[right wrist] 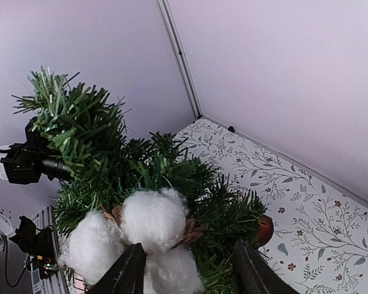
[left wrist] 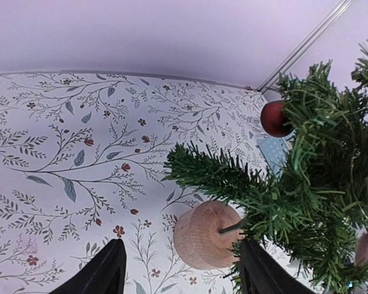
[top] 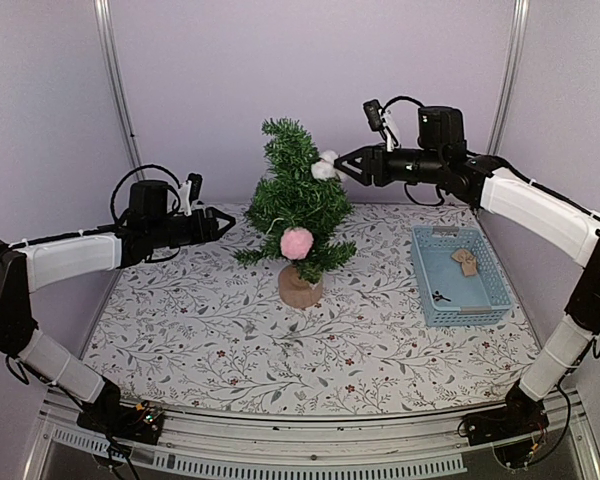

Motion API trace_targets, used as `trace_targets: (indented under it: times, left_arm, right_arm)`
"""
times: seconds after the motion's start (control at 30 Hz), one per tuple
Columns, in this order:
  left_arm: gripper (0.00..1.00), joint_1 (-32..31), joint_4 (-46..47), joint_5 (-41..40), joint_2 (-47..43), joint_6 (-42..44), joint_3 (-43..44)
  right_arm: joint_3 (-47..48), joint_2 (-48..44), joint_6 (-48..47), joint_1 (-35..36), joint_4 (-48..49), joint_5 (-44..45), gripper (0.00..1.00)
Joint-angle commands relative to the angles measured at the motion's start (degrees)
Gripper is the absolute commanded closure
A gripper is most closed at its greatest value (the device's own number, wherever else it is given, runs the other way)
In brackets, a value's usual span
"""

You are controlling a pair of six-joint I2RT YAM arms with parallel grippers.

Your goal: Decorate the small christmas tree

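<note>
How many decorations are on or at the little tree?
3: a pink pompom low in front, a red ball at the back, white cotton held at upper right. Others may be hidden.

A robot lab booth: plain walls, aluminium frame posts, floral-covered table.

Right hand: fingers apart, white cotton puff sitting between them, pressed against the tree branches. Can't tell if it's actually gripped. Red ball hangs low on the tree's right side. Floral worktop behind, far corner visible. Black arm beyond the tree, left.
</note>
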Motion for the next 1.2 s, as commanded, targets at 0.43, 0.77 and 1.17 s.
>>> trace_targets:
  times: [0.43, 0.77, 1.17]
  left_arm:
    - [0.35, -0.69, 2.05, 0.31, -0.01, -0.10, -0.02]
    - [0.35, -0.71, 2.26, 0.29, 0.01, -0.08, -0.26]
    - [0.35, -0.82, 2.57, 0.68, 0.34, 0.18, -0.41]
  right_arm:
    - [3.01, -1.85, -1.97, 0.31, 1.00, -7.37, 0.66]
    - [5.94, 2.24, -4.71, 0.88, -4.88, -8.69, 0.60]
    - [10.92, 7.15, -10.62, 2.67, -14.78, -4.69, 0.61]
